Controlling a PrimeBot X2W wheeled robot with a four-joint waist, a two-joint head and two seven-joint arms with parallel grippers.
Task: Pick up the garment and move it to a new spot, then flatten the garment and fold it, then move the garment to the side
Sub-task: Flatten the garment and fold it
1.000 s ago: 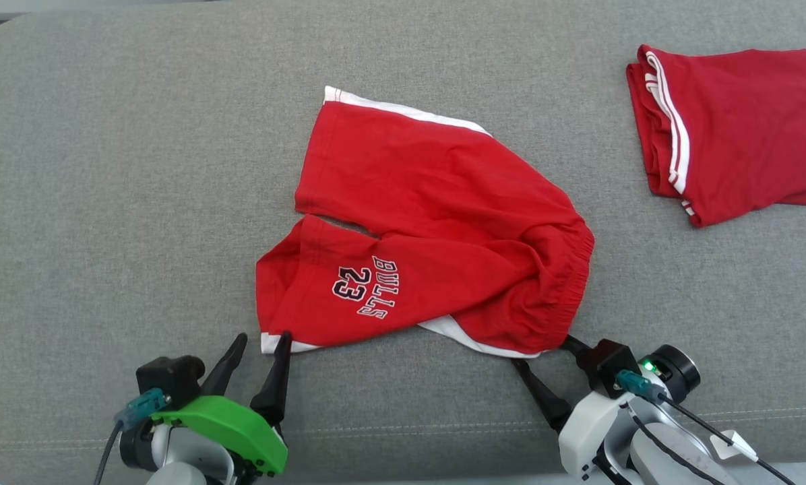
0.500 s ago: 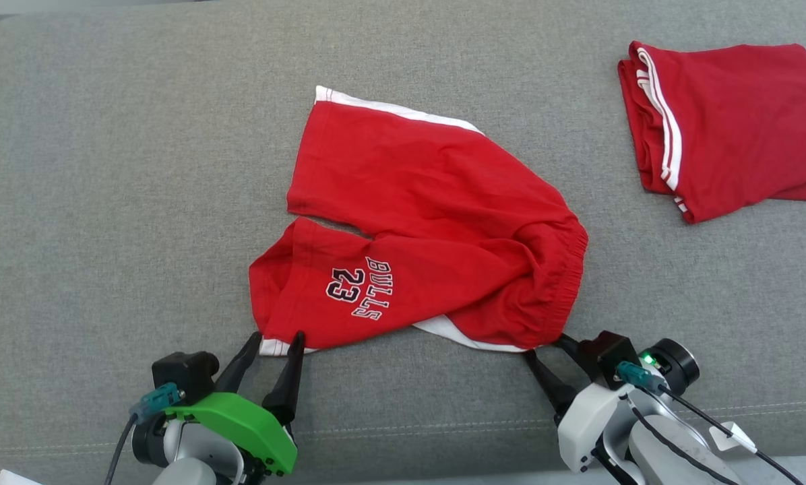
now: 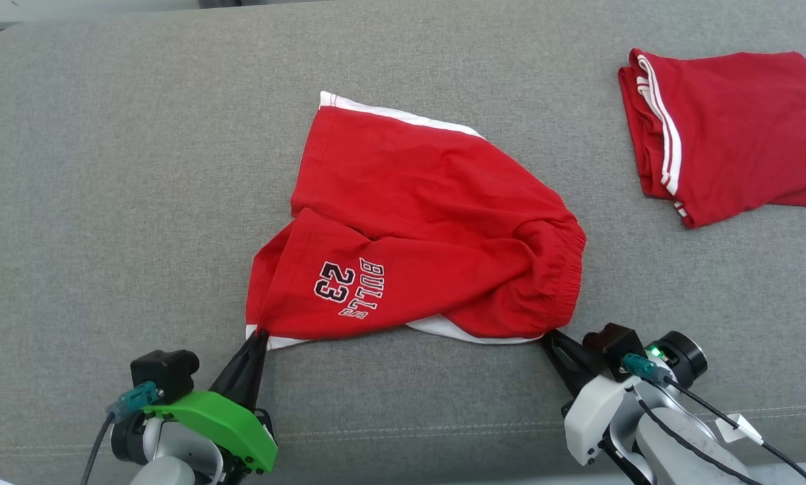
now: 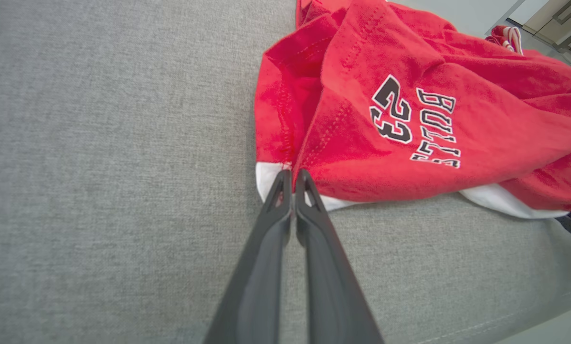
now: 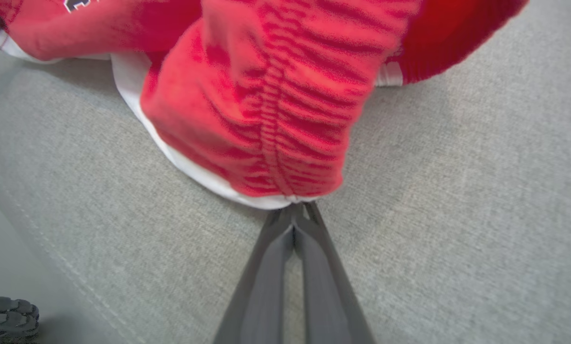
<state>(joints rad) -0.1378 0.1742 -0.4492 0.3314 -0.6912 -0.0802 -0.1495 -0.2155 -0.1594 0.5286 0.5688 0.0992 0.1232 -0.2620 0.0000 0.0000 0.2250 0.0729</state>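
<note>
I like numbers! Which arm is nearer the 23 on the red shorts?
Left. The left fingers pinch the red shorts' hem corner beside the black 23 print; the right fingers pinch the waistband, farther away.

Close-up shorts (image 5: 276,95) blurred at waistband, folded red garment (image 3: 733,128) cut by right edge, dark ridged object (image 5: 6,315) cropped at corner
</note>
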